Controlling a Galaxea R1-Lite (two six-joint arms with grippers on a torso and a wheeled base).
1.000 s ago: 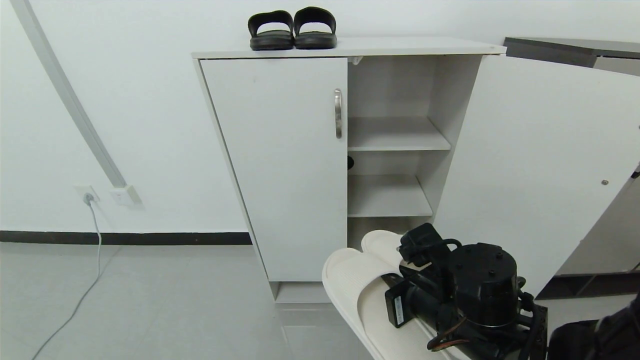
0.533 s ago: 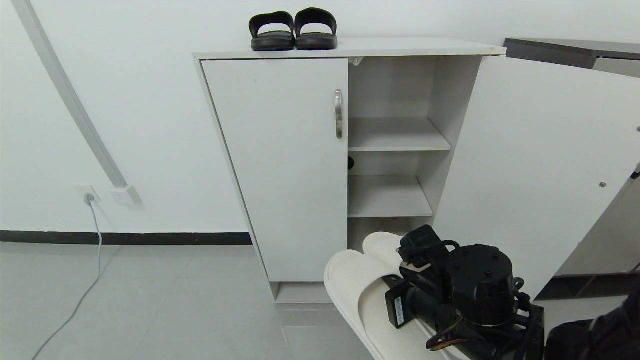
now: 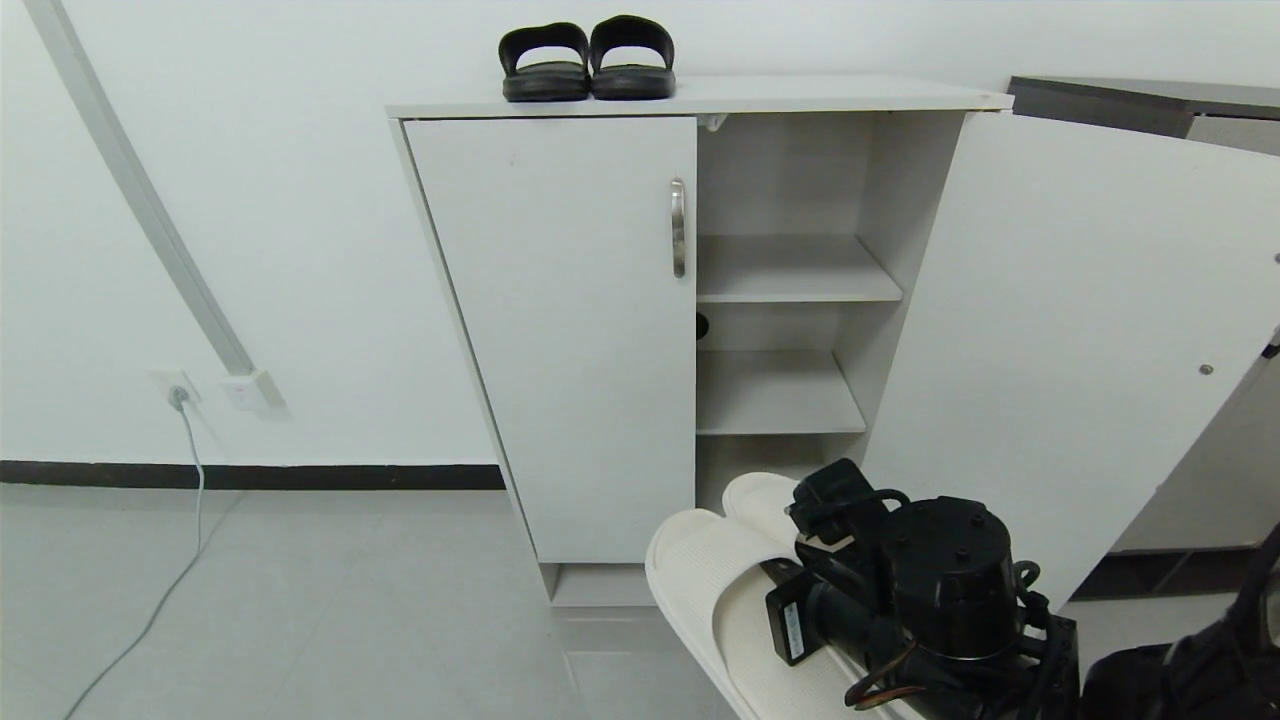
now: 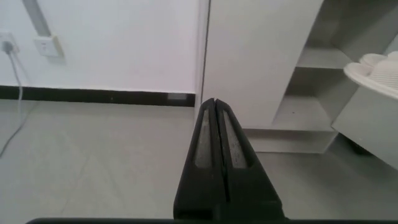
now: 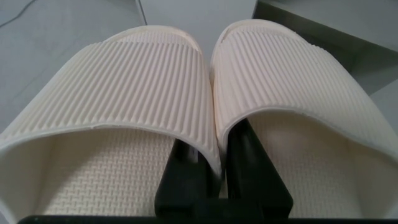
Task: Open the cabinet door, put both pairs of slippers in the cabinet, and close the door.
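Note:
The white cabinet [image 3: 550,330] has its left door shut and its right door [image 3: 1080,330] swung wide open, showing bare shelves [image 3: 775,395]. A black pair of slippers [image 3: 587,60] stands on the cabinet top. My right gripper [image 5: 214,168] is shut on the inner edges of the cream white pair of slippers [image 3: 710,570], holding them side by side, low in front of the open compartment. The white slippers [image 4: 376,71] also show at the edge of the left wrist view. My left gripper [image 4: 215,134] is shut with nothing in it, over the floor before the cabinet [image 4: 261,56].
A metal handle [image 3: 677,228] sits on the shut left door. A wall socket with a trailing cable [image 3: 175,392] is at the left, under a slanted grey duct. A grey unit [image 3: 1150,100] stands behind the open door. Bare floor lies to the left.
My right arm has sunk slightly with the white slippers in its grip. The cabinet and the black slippers are as they were.

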